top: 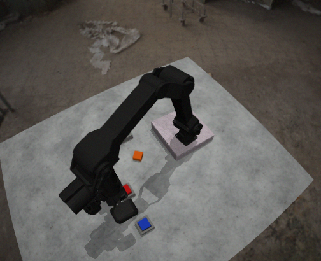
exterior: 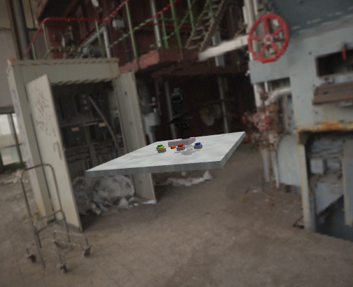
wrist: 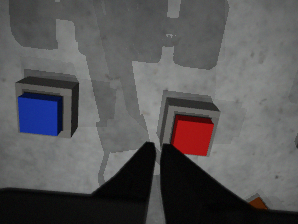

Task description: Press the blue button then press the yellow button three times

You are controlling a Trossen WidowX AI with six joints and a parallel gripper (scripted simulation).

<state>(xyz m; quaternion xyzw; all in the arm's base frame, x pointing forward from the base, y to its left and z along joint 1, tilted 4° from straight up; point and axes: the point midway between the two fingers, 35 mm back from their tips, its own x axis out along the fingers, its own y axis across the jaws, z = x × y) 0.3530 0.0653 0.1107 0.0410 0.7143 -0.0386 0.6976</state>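
The square blue push-button in its grey housing [wrist: 40,114] is sitting near the front edge of the pale grey slab table [top: 241,178], untouched, with bare table between it and the square red push-button in a matching grey housing [wrist: 192,134]. No writing, brand or label is readable on any button, on the arm or on the table.

The black parallel-jaw gripper [wrist: 156,148] is closed on nothing, fingertips nearly meeting; in the wrist view they are pointing at the table between the two buttons, closer to the red one (height above the table cannot be judged).

From the top view the black arm [top: 127,121] is covering part of the red button and hiding the yellow button entirely. In the exterior view the yellow button [exterior: 161,148] is showing as a tiny blurred speck at the left of the cluster.

A small orange block [top: 137,155] is lying apart; only its corner is entering the wrist view.

The arm is rising from the pale pink base plate [top: 168,134], folding at the elbow and reaching forward and down over the buttons.
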